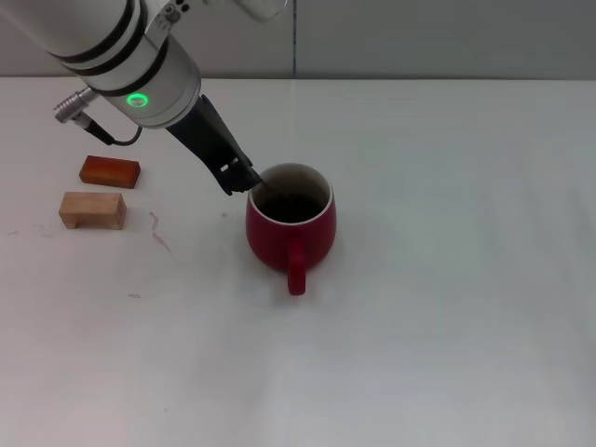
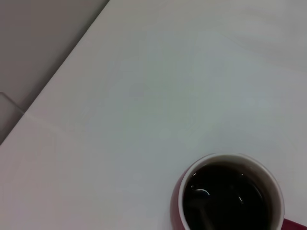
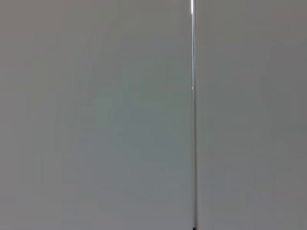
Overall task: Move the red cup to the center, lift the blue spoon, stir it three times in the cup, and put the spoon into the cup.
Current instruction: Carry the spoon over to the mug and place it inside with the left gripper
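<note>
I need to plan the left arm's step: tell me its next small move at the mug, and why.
Probably a small stirring circle, or a release if stirring is done. The left pincer sits at the far-left rim of the rounded dark red ceramic mug. A slim shaft, likely the spoon, slants into the dark interior; a glint shows inside. How firmly it is gripped cannot be seen.

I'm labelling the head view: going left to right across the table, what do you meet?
Pale wooden block → red-brown block → left gripper → red cup. The two blocks overlap in span, so their order is close.
</note>
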{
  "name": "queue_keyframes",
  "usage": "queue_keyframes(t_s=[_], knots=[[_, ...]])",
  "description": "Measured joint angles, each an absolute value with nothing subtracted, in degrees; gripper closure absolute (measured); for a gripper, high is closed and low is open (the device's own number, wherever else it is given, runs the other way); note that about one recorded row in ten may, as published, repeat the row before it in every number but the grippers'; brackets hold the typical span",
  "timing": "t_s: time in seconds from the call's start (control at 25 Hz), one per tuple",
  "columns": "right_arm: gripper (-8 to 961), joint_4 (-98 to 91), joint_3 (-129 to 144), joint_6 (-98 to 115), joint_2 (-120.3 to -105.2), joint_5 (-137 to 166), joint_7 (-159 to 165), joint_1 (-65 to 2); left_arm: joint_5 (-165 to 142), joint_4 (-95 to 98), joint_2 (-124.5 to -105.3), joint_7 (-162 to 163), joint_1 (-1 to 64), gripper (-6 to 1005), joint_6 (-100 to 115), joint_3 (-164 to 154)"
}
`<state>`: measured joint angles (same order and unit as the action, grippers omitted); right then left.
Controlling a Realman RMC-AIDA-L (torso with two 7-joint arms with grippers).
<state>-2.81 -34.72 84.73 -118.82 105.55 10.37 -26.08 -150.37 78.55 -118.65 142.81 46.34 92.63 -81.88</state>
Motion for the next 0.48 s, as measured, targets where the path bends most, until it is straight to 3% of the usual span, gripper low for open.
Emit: queue_keyframes(t_s=[0.48], knots=[[393,-2.8,-34.7,84.7,-118.82,105.5,10.4,-25.8,-150.8,79.8,-118.65,142.8,46.3,834,95.7,-82.0]])
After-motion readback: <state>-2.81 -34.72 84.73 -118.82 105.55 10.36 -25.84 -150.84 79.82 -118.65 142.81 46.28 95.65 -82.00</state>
